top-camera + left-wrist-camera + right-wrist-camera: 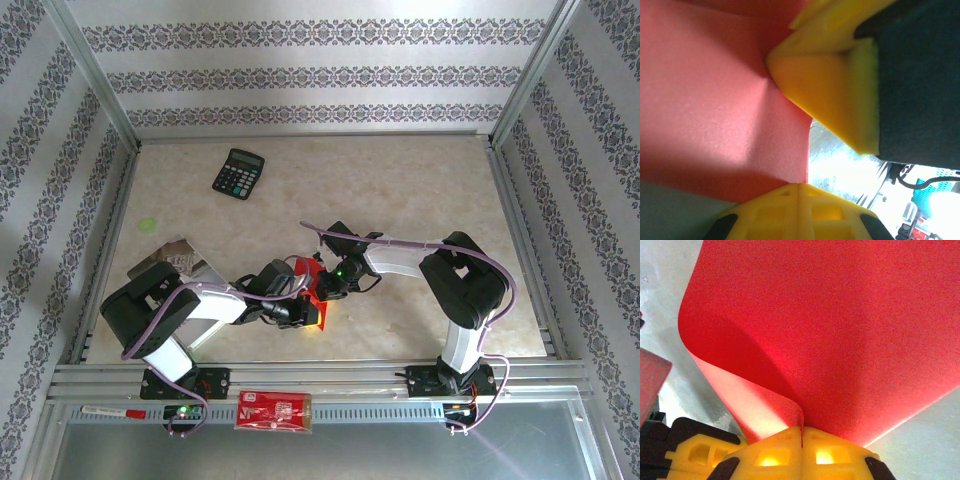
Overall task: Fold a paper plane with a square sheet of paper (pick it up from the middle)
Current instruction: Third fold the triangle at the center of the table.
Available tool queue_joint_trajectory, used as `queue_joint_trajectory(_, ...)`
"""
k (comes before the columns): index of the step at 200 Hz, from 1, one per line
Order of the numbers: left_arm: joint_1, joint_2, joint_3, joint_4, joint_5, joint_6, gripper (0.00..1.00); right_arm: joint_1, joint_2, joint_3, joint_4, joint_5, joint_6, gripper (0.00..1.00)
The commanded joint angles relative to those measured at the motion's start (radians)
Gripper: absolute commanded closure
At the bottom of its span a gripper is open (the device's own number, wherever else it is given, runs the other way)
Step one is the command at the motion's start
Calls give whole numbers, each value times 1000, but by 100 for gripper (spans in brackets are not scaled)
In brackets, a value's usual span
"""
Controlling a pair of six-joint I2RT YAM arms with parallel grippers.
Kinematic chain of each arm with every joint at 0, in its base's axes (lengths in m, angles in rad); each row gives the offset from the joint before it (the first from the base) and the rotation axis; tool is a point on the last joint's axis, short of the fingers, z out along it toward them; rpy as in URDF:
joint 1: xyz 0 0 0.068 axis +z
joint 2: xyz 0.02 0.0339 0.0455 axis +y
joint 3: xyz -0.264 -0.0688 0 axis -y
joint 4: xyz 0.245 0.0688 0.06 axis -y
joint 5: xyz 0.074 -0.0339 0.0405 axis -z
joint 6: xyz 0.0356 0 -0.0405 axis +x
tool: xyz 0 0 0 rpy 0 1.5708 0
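The sheet lies well apart from the calculator, nearer the arm bases and to its right, and is caught between both arms. The left claw is clamped shut on the sheet and the right claw close beside it, so neither arm is nearer. In the right wrist view the right claw pinches a curled-over flap, with the rest fanning away from it. The left claw bites a bent red panel. Seen from above, the paper forms a narrow strip running away from the bases. The table is bare on the calculator's right, leaving room, while the booklet sits below it.
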Motion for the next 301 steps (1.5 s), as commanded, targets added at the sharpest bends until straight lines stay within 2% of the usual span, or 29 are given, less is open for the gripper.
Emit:
queue_joint_trajectory(1,-20,21,8,41,9,-4,95,19,51,-26,-40,65,-13,100)
queue_joint_trajectory(57,-30,-62,-1,9,-7,10,92,19,47,-27,-42,66,-13,100)
queue_joint_trajectory(102,-47,-8,3,-3,-1,12,97,19,45,-29,-42,70,-13,100)
queue_joint_trajectory(154,-61,54,17,-5,12,23,96,19,43,-35,-42,71,-11,100)
queue_joint_trajectory(221,-60,-67,24,-67,-32,42,92,19,38,-40,-40,73,-7,100)
queue_joint_trajectory(260,-62,-4,38,-94,-24,59,97,20,37,-39,-43,73,-8,100)
queue_joint_trajectory(301,-61,21,36,-77,-6,58,96,20,37,-40,-43,73,-9,100)
